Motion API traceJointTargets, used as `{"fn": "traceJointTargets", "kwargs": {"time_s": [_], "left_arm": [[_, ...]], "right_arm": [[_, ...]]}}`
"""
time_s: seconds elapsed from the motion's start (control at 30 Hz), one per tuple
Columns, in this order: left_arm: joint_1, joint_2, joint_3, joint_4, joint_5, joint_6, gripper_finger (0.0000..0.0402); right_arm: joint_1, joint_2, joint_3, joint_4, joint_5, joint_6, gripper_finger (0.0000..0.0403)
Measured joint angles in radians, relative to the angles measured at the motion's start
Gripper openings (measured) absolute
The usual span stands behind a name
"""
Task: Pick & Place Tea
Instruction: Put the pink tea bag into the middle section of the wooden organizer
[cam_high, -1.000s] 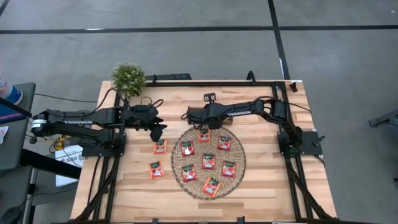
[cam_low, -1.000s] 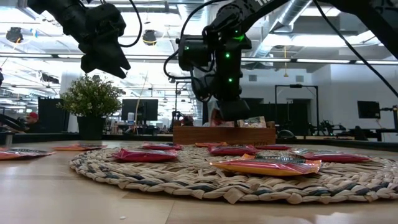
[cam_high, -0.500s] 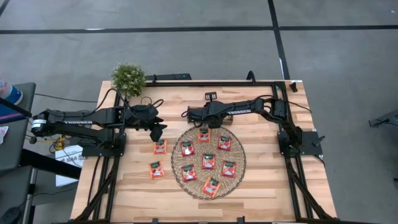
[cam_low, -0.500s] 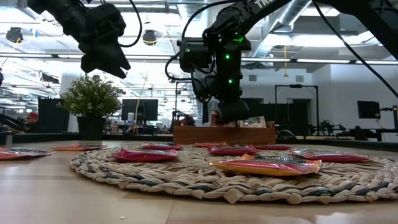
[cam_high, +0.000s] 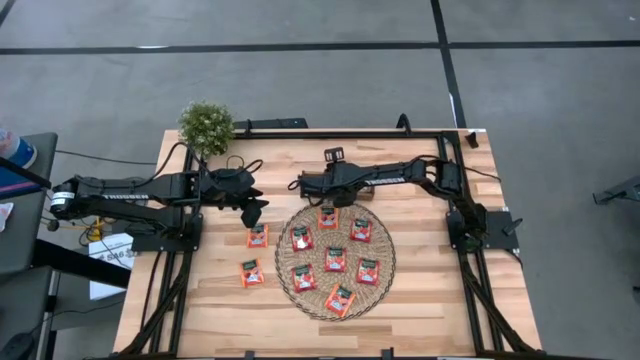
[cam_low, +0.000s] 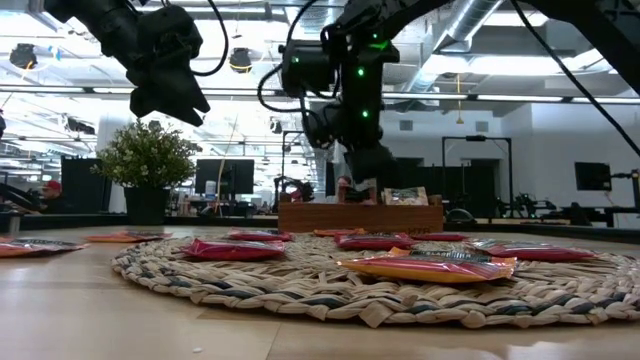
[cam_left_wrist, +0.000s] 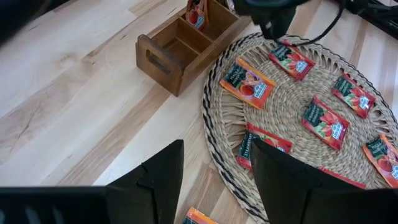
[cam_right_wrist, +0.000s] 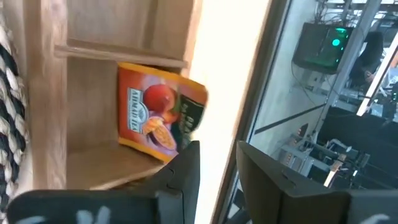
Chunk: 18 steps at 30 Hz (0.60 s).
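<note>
Sachet (cam_right_wrist: 158, 115) leaning upright in tray (cam_right_wrist: 81, 50)

Glossy, seemingly foil tea sachets (cam_left_wrist: 247, 83), a coarse woven mat (cam_left_wrist: 292, 118), a matt wooden tray (cam_left_wrist: 180, 43).

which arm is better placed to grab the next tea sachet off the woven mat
Right, probably. The right gripper hangs open over the wooden tray at the mat's far edge, nearest the sachet. The left gripper hangs beside the mat.

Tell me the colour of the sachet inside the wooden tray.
Red-orange sachet with a dark label; right wrist view shows it best.
</note>
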Motion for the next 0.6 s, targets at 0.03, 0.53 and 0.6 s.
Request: {"fn": "traceJointTargets", "kwargs": {"time_s": [0.03,0.53,0.6], "left_arm": [[0.0,0.0,0.0,0.0,0.0,0.0,0.0177],[0.0,0.0,0.0,0.0,0.001,-0.012,0.0177],[0.0,0.0,0.0,-0.001,0.001,-0.012,0.0177]], "right_arm": [[0.0,0.0,0.013,-0.021,0.0,0.0,0.0098],[0.053,-0.145,0.186,-0.373,-0.555,0.125,0.0098],[0.058,-0.167,0.168,-0.325,-0.686,0.132,0.0098]]}}
